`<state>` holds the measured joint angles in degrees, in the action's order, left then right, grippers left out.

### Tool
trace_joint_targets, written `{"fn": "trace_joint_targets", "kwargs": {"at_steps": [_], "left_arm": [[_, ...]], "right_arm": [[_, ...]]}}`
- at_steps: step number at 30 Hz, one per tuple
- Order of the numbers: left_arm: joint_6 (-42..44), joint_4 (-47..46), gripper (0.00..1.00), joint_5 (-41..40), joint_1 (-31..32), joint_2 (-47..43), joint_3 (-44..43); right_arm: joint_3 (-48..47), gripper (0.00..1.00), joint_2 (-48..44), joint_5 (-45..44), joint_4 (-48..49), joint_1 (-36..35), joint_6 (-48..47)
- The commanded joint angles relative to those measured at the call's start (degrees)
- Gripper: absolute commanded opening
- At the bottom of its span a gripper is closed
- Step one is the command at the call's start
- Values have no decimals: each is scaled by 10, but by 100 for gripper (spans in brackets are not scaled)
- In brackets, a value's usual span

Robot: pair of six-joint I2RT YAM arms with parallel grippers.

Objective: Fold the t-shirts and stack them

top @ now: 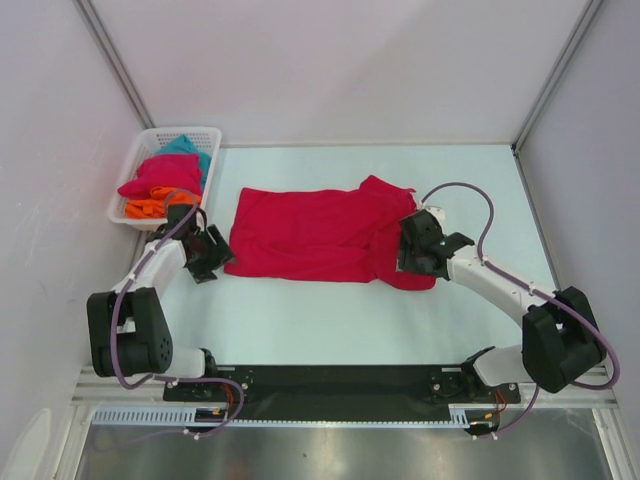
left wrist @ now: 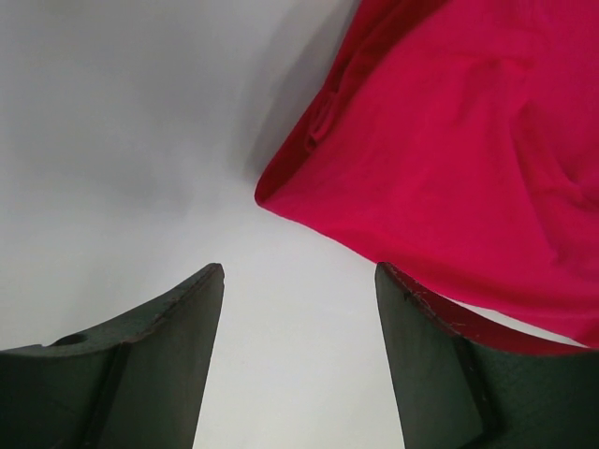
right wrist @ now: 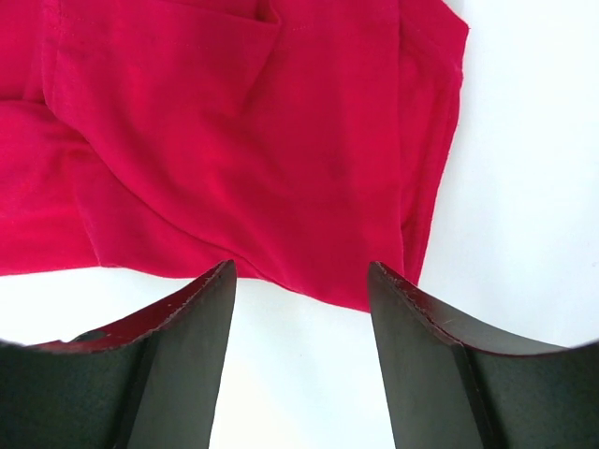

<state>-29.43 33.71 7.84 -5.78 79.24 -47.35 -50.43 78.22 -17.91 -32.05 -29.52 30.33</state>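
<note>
A crimson-pink t-shirt [top: 320,235] lies spread flat across the middle of the table, with folds bunched at its right end. My left gripper [top: 218,258] is just off the shirt's left edge. It is open and empty over bare table [left wrist: 299,271], with the shirt's corner [left wrist: 449,150] ahead and to the right. My right gripper [top: 405,255] hovers at the shirt's right end. It is open with nothing between its fingers [right wrist: 299,267], and the shirt's hem [right wrist: 281,168] lies just beyond the fingertips. More t-shirts are piled in the basket: teal [top: 185,147], crimson [top: 160,175] and orange [top: 145,207].
The white mesh basket [top: 130,172] stands at the table's back left, close behind my left arm. White walls enclose the table on three sides. A black rail holding the arm bases runs along the near edge.
</note>
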Motion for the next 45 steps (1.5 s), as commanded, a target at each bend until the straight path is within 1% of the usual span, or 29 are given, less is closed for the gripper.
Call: {"fn": "trace_joint_targets", "kwargs": {"at_steps": [1,7,18,24,27,31,34,36,38,40,42,45], "left_arm": [[-19,-17,72,-17,2,29,-41],[-26,-33,72,-27,4,68,-48],[-40,-71,71,-5,9,122,-56],[-47,-100,69,10,9,142,-49],[-51,-113,68,17,9,147,-43],[-55,-131,66,25,12,152,-34],[-56,-145,60,38,13,156,-27],[-56,-147,37,51,13,153,-25],[-57,-144,7,53,12,145,-24],[-57,-134,1,53,13,128,-26],[-56,-123,0,50,13,109,-29],[-53,-106,0,51,12,86,-36]], "right_arm": [[-3,64,9,2,8,-3,9],[-2,65,25,4,6,-2,10],[0,65,38,-9,-13,-3,17],[3,66,17,-18,-42,-4,25],[12,66,-10,-22,-57,-4,28],[24,69,-26,-27,-66,-3,32],[25,69,-15,-28,-66,-4,34],[25,69,-3,-28,-64,-4,37],[24,69,8,-27,-61,-5,38],[25,69,14,-27,-58,-4,38],[26,69,22,-25,-53,-4,39],[28,65,26,-22,-47,-4,39]]}}
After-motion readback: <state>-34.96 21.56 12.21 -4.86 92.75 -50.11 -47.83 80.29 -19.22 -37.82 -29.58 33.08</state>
